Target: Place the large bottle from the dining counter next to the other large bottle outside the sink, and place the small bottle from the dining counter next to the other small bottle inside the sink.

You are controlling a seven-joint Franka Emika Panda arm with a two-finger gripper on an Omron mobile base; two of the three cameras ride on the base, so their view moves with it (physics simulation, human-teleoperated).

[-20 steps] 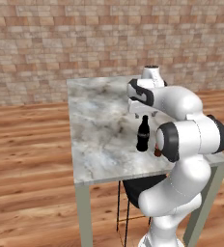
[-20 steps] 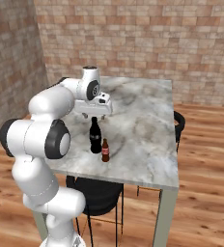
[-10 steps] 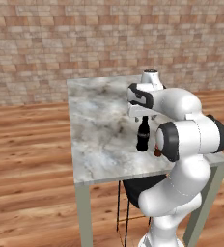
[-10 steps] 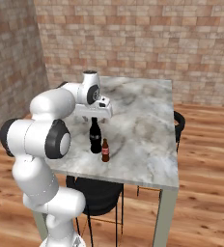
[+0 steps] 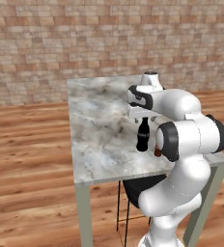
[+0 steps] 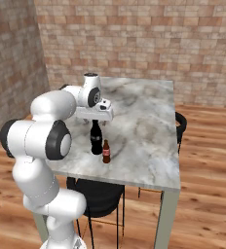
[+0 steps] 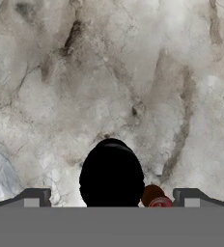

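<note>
Hand view looks straight down on the large bottle, a black rounded shape seen from above, framed between the two finger tips of the gripper, which stand wide apart with clear space on either side of the bottle and no contact with it. Just beside the black bottle, toward one finger tip, peeks the brown top of the small bottle.

From the right base view, the large bottle stands upright on the dining counter, near the counter's front edge on the robot's side, and the small bottle stands upright just beside it, slightly closer to that edge. The gripper hangs directly above the large bottle's neck. In the left base view the large bottle shows beneath the hand, with the small bottle mostly hidden behind the arm.

The counter top is grey-white marbled stone on thin pale legs. A dark chair is tucked under the counter's near side and another chair at its right side. A plank wood floor surrounds the counter, and a brick wall rises behind it
</note>
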